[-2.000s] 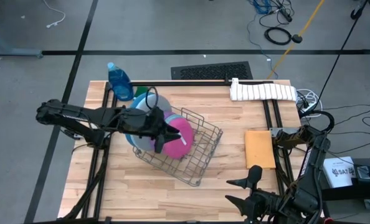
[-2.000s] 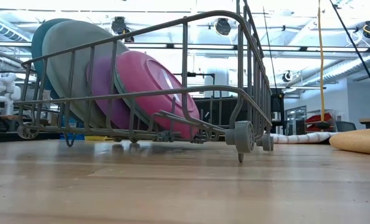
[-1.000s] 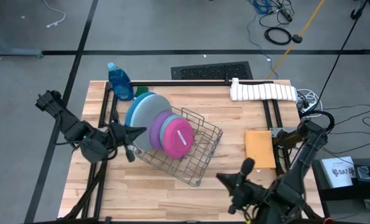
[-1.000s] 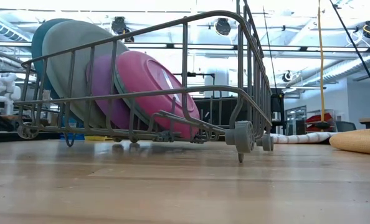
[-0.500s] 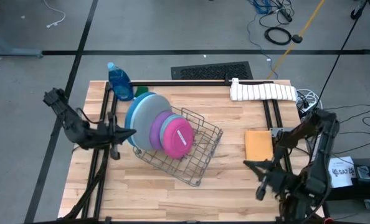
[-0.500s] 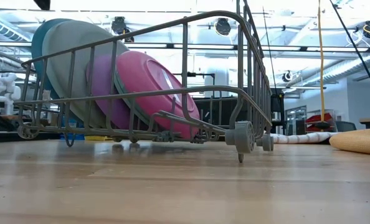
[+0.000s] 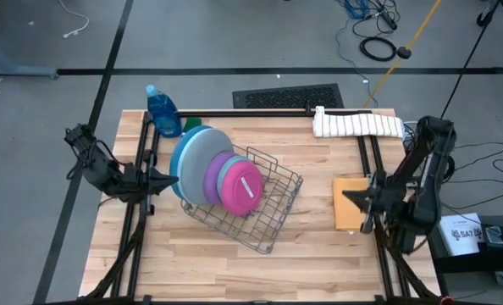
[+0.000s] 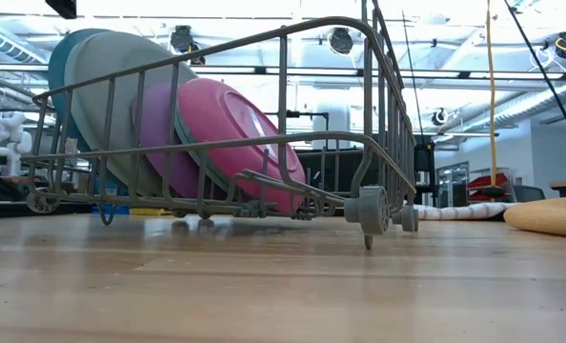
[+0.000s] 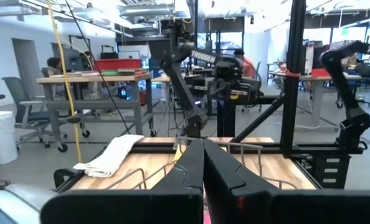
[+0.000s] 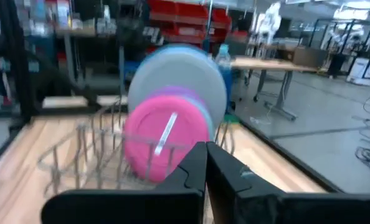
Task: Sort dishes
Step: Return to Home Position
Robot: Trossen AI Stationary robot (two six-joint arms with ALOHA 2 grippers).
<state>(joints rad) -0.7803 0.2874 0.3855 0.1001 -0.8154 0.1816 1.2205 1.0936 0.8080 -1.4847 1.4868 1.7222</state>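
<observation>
- Dishes (image 7: 218, 172) stand on edge in the wire rack (image 7: 270, 222), mid-counter (image 7: 311, 161), all leaning the same way.
- Order from the back: a blue-green rim, the large grey plate (image 7: 192, 151), the purple plate (image 7: 208, 175), a teal one, and the pink plate (image 7: 243, 191) in front.
- Left gripper (image 7: 170, 179) sits at the counter's left side, just beside the rack and clear of the plates. Its fingers are pressed together and empty.
- Right gripper (image 7: 345, 194) hangs over the orange sponge (image 7: 350, 217), well apart from the rack. Its fingers are also closed on nothing.
- Handling (judgement): the plates look like thin matte plastic, so probably light, stiff and unlikely to break. The matte finish should give fair friction.
- Grasp (judgement): pinch the upper rim where it rises above the wires, one finger on each face.
- The pink plate's front face is free. The gaps between neighbouring plates look tight for a finger.
</observation>
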